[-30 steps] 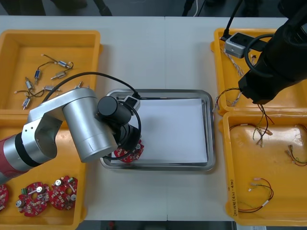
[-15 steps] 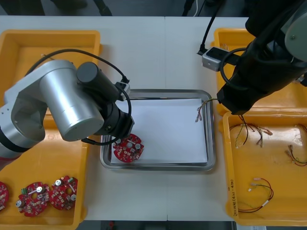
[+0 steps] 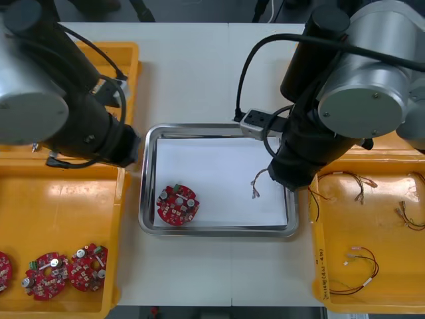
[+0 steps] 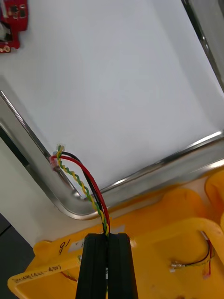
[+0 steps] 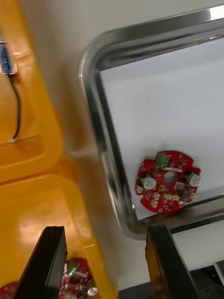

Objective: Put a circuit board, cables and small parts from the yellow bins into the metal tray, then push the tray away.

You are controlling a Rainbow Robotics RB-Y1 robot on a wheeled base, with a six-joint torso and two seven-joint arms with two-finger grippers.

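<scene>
We log one cable (image 4: 99,210): red, black, twisted yellow-green strands, pinched in right gripper (image 4: 107,237) above tray (image 4: 31,153); left gripper (image 5: 106,231) spread.

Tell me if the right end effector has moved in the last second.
Yes. The right end effector, shut on a red and yellow cable, has swung toward the robot's left, from beyond the right rim of the metal tray to above it.

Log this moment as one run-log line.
left gripper: open, empty, above near left yellow bin beside metal tray | right gripper: shut on red and yellow cable, end hanging over tray's right side | circuit board: lying in tray
</scene>
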